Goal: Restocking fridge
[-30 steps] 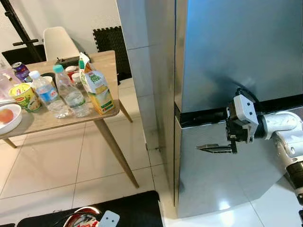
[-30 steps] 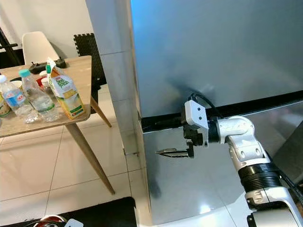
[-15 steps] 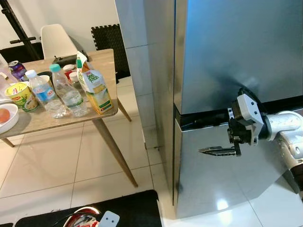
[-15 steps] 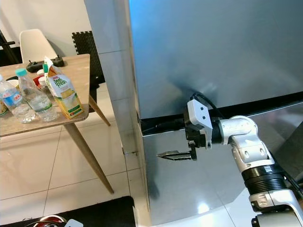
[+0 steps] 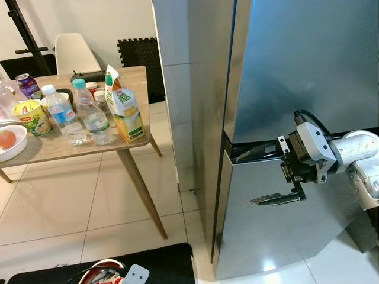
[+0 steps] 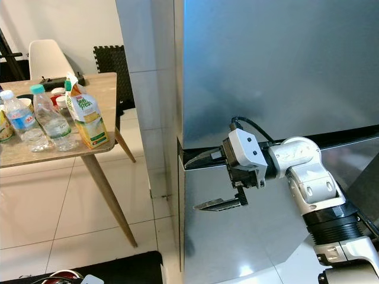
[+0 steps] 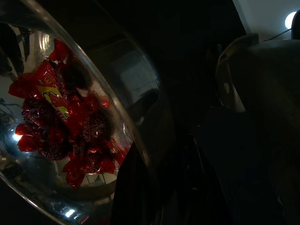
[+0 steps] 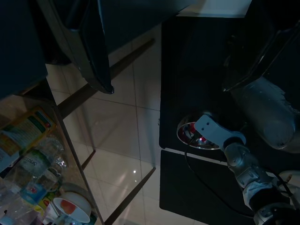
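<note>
The steel fridge (image 5: 296,65) stands shut, with a black seam (image 5: 355,127) between its upper and lower doors. My right gripper (image 5: 244,179) is open at that seam near the doors' left edge: one black finger lies in the seam, the other slants in front of the lower door (image 5: 260,236). Nothing is between its fingers (image 8: 96,51). On the wooden table (image 5: 53,151) to the left stand a juice carton (image 5: 124,106), two water bottles (image 5: 92,115), a noodle cup (image 5: 32,117) and a can (image 5: 26,84). My left gripper holds a metal bowl of red sweets (image 7: 61,126).
A white bowl with a fruit (image 5: 9,142) sits at the table's left end, a white chair (image 5: 74,52) behind it. A tiled pillar (image 5: 174,89) adjoins the fridge. A black mat (image 5: 148,263) lies on the tiled floor at my feet.
The whole picture has shifted, so the camera moved. My right gripper stays at the seam and has tilted a little, its lower finger now slanting downward.
</note>
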Robot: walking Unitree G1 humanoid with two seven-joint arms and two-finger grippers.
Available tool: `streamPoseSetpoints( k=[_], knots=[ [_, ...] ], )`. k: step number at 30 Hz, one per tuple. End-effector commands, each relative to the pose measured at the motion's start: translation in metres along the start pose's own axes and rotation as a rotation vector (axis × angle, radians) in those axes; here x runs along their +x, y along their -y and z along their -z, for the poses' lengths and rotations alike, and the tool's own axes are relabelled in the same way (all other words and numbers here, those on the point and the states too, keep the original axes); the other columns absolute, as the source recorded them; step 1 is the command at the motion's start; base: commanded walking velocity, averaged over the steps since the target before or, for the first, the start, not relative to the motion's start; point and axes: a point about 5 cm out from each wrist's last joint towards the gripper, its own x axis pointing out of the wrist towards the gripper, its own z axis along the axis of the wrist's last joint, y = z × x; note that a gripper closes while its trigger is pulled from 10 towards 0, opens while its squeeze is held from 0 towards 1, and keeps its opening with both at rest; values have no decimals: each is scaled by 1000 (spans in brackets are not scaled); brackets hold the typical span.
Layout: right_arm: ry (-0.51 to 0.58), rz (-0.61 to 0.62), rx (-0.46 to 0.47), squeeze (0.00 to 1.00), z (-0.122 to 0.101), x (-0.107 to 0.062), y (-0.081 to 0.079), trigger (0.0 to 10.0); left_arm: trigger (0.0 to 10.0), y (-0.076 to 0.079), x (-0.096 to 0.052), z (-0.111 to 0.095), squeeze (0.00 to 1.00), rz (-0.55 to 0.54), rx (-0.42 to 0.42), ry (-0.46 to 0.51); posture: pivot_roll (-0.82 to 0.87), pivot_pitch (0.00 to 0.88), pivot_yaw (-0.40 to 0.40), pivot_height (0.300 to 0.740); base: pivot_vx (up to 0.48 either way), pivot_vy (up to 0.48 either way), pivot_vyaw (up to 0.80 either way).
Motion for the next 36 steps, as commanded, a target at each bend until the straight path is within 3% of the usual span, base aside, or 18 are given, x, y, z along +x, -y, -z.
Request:
streamPoseSetpoints(
  k=[1,10,16,19,36],
  knots=[
    [8,0,-9,0,-4,-2,-1,10000,10000,-2,0,0,0,-15,5,2,-94,0,11,740,0,0,0],
    [-100,31,-3,0,4,-7,1,10000,10000,-1,0,1,0,-12,1,0,-94,0,11,740,0,0,0],
    [-327,79,12,0,16,-28,1,10000,10000,-1,0,0,0,-12,0,1,-96,0,10,740,0,0,0],
    [-386,99,17,0,18,-33,1,10000,10000,-2,0,0,0,-12,1,1,-96,0,10,740,0,0,0],
    [-476,115,3,0,20,-31,2,10000,10000,0,0,-5,0,-8,-2,12,-96,0,10,740,0,0,0]
  ],
)
